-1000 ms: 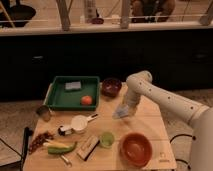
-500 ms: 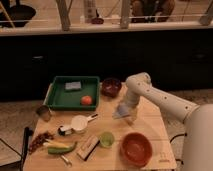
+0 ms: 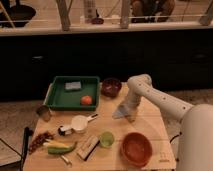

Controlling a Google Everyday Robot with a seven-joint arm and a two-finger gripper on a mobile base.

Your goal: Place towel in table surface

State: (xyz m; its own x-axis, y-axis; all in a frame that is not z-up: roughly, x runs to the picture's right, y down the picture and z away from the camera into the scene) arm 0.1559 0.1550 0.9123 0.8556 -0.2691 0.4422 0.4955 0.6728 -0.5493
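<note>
Showing the grasping step of the task. The gripper [image 3: 128, 106], at the end of the white arm [image 3: 155, 97] that enters from the lower right of the frame, hangs over the right-centre of the wooden table [image 3: 152, 126], just below and to the right of the dark bowl [image 3: 111, 86]. The pale grey, roughly triangular form under it is read as the towel [image 3: 120, 113]. Its lower edge appears to reach the bare tabletop, though contact cannot be confirmed. Whether the gripper is clamped on the cloth or spread apart cannot be told from this view.

The patch of table beneath the towel is free of other things. The green tray [image 3: 54, 96] lies well apart in the upper left of the table, the white cup [image 3: 80, 123] and green cup [image 3: 106, 138] lie to the lower left, and the red-brown bowl [image 3: 136, 148] sits near the lower edge of the frame.

Judged from this layout, the grasp is still under way and the carry has not yet begun. The next move calls for a secure grip on the cloth and a lift straight up, so that the arm keeps clear of the dark bowl behind it.
</note>
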